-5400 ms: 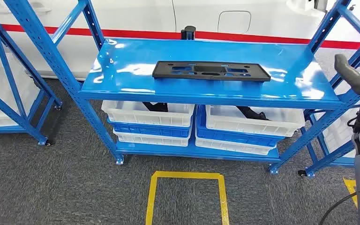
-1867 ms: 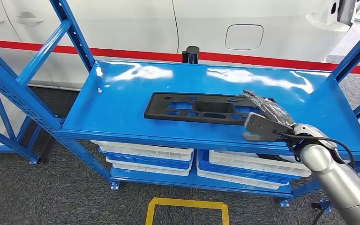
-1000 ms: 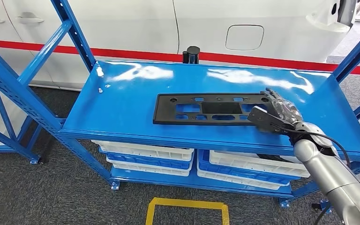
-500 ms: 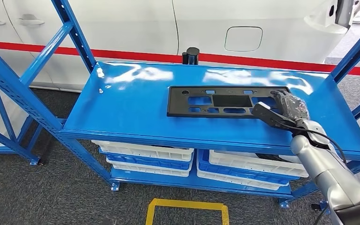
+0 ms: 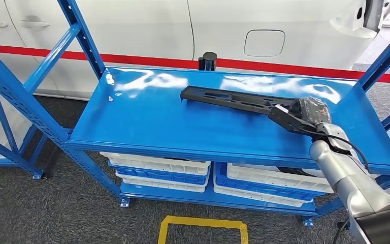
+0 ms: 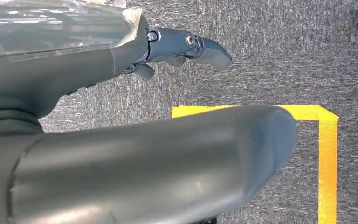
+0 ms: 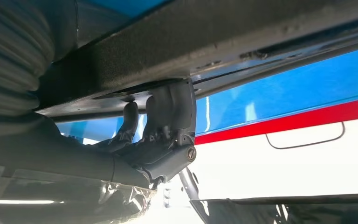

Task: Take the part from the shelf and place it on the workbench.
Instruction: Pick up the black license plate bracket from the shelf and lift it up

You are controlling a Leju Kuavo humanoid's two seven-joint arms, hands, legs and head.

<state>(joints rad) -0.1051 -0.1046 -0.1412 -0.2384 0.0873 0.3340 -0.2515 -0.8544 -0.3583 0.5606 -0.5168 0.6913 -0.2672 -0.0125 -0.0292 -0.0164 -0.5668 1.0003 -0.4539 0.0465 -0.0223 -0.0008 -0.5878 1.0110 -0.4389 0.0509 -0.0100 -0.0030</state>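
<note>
The part is a long flat black plastic plate with cut-outs. It is tilted on edge on the blue shelf top. My right hand grips its right end, thumb in front and fingers curled behind. From the right wrist view the part runs as a dark bar across my right hand, whose fingers press against its underside. My left hand hangs over grey carpet with its fingers apart and nothing in them.
White and blue bins sit on the lower shelf. Blue uprights flank the shelf on both sides. A white car body with a red stripe stands behind it. A yellow floor marking lies in front.
The part slid to the right across the shelf under my right hand. Its near edge has now come up, so it stands tilted on edge in my grip.
</note>
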